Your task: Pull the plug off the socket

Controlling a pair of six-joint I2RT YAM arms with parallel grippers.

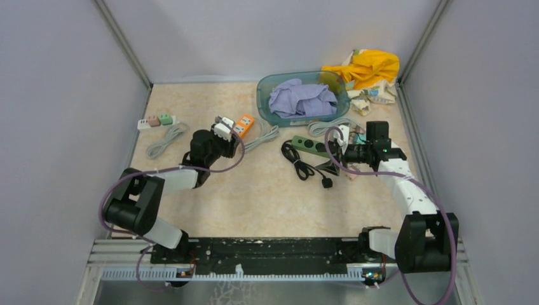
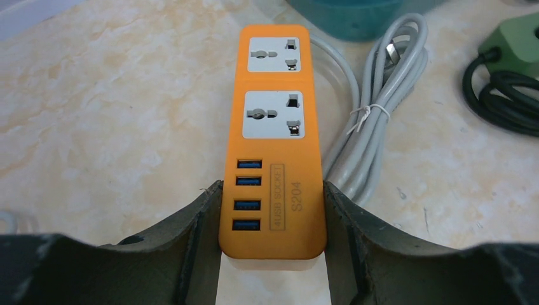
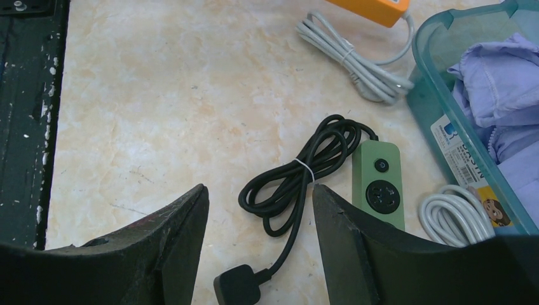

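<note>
Table (image 1: 254,203) carries it all: teal basin (image 1: 262,98) w/ purple cloth (image 1: 302,98) at the far side, yellow cloth (image 1: 368,65) in the far right corner. Nearer, orange strip (image 2: 273,143) sits left of centre, green strip (image 3: 377,184) right of centre, small pastel strip (image 1: 156,121) far left.

Left pincer (image 2: 272,190) is clamped on the orange strip's USB end, fingers touching both long sides. Right pincer (image 3: 259,190) is partway open & empty, hovering over the black cord (image 3: 289,184). Black plug (image 3: 238,287) lies loose on the table, apart from the green strip. Both orange sockets (image 2: 274,114) are empty. So I see no plug seated anywhere; the pastel strip is too small in the top view to tell.

Step, as I judge it: brace w/ one pincer, pull w/ the other. The left grip looks square but is raised & moving, not yet a good anchor; press the strip flat so it can't lift. The right should take a plug by its body, not the cord, & draw straight out along the pins, no twisting. First confirm which socket has a plug, prob. w/ a closer look.

Count: 1 table, 1 basin, 2 cloths, 2 pincers, 3 strips, 4 cord bundles (black, grey cord (image 2: 372,121) beside orange, second grey cord (image 1: 166,140) by pastel, white coil (image 3: 454,219) next to the basin), 1 loose plug, 2 sockets & 4 USB ports (image 2: 248,204) on orange.
</note>
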